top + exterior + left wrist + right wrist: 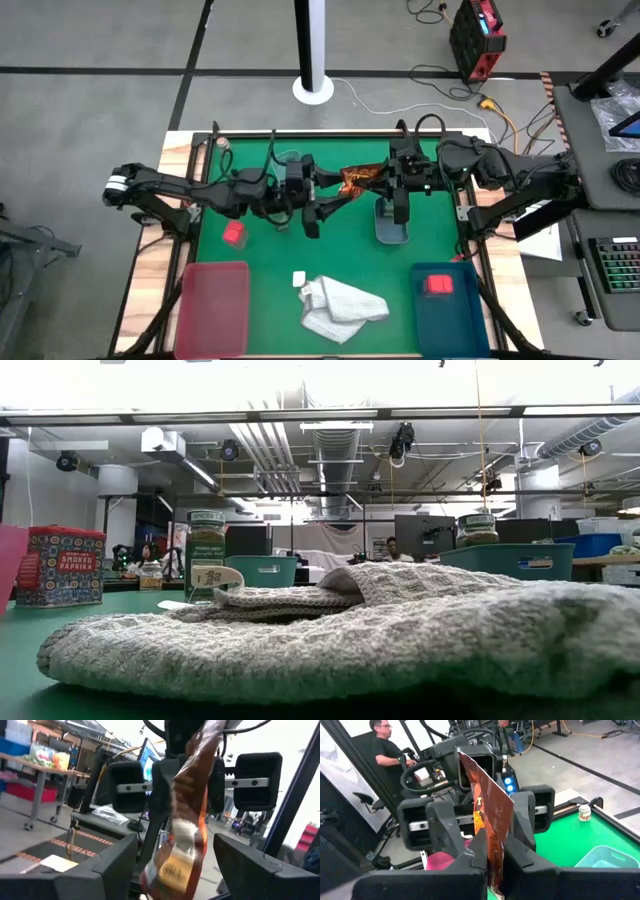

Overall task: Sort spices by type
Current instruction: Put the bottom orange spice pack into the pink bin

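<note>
mid-handover above the table's centre: the right gripper [492,862] was clamped on the orange-brown packet [487,815], the left gripper [175,865] spread open around it. next, i'd say, left must close.

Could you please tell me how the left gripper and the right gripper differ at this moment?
The right gripper is shut on the brown packet, while the left gripper stands open, its fingers on either side of the packet without pinching it. In the high view the left gripper reaches in from the left and the right gripper from the right. Both are dark two-finger grippers meeting at the same packet above the green table.
</note>
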